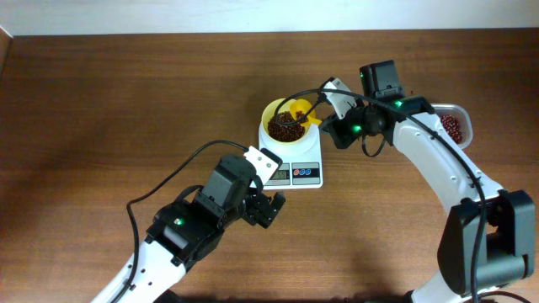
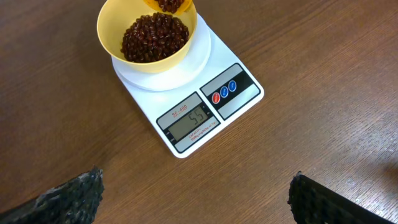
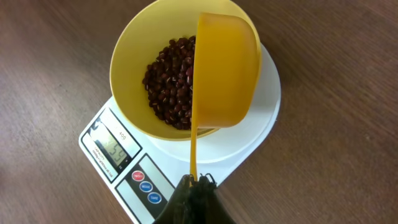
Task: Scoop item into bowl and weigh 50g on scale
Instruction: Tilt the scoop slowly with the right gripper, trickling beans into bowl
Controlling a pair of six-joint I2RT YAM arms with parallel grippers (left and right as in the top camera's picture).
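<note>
Left claw spread wide over desk, empty. Beans heaped in bowl on scale: light, hard, loose, likely to roll, so best moved by scoop, taken at its thin stiff handle, pinched in right claw. Display digits hard to read; tub at far right partly hidden by right arm.

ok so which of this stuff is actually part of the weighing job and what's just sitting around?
Job:
beans
bowl
scale
scoop, held in the shut right gripper
clear tub with more beans

Sitting around:
only the left gripper, open and empty, near the scale's front
</note>
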